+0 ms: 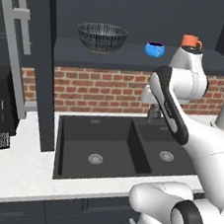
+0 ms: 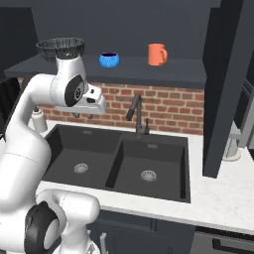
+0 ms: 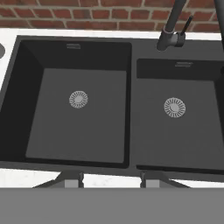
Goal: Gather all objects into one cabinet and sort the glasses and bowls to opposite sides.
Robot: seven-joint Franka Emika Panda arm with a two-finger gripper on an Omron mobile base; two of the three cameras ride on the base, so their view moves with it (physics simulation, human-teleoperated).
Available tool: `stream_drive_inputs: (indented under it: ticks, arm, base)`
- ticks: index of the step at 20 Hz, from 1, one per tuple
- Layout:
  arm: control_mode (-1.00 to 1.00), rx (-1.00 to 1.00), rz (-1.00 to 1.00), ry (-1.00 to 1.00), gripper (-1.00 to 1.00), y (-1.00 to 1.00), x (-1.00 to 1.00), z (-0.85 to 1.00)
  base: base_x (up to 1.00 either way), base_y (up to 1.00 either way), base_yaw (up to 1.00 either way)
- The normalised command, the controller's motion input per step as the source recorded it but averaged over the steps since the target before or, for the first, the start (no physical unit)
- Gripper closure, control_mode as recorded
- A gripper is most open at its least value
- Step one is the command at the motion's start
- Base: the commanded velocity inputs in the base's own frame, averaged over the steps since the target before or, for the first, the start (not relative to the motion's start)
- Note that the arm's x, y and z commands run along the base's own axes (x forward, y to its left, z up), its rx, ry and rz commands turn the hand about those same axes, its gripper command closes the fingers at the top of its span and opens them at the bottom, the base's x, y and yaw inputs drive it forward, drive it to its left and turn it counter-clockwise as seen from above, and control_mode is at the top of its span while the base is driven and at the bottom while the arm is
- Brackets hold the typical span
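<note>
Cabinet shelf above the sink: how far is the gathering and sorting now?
Done: the wide dark patterned bowl sits at the shelf's left end, the squat bright-blue cup and orange handled mug further right. In hand: nothing; the jaws hang open above the black double sink. Left: perhaps fetching further cups.

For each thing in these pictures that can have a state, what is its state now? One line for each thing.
Bowl: upright on the cabinet shelf, at its left end, nothing seen inside.
Blue cup: upright on the shelf, apart from bowl and mug.
Orange mug: upright on the shelf, right of the blue cup.
Cabinet: open.
Faucet: no water seen running.
Sink: both basins hold nothing.
Hand: open, holding nothing, pointed down at the sink.
</note>
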Motion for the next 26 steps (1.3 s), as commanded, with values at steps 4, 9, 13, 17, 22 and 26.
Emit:
stream_drive_inputs:
  ticks: [4, 9, 13, 17, 22, 26]
  arm:
    - [1.0, 0.0, 0.0, 0.0, -1.0, 0.0, 0.0, 0.0]
    - [1.0, 0.0, 0.0, 0.0, -1.0, 0.0, 0.0, 0.0]
    - [1.0, 0.0, 0.0, 0.0, -1.0, 0.0, 0.0, 0.0]
    - [1.0, 0.0, 0.0, 0.0, -1.0, 0.0, 0.0, 0.0]
    - [1.0, 0.0, 0.0, 0.0, -1.0, 0.0, 0.0, 0.0]
    - [1.0, 0.0, 0.0, 0.0, -1.0, 0.0, 0.0, 0.0]
  base:
    - [0.0, 0.0, 0.0]
    - [0.0, 0.0, 0.0]
    - [-0.19, 0.0, 0.0]
    - [-0.51, 0.0, 0.0]
    - [-0.8, -0.09, -0.03]
    - [-0.87, -0.11, -0.03]
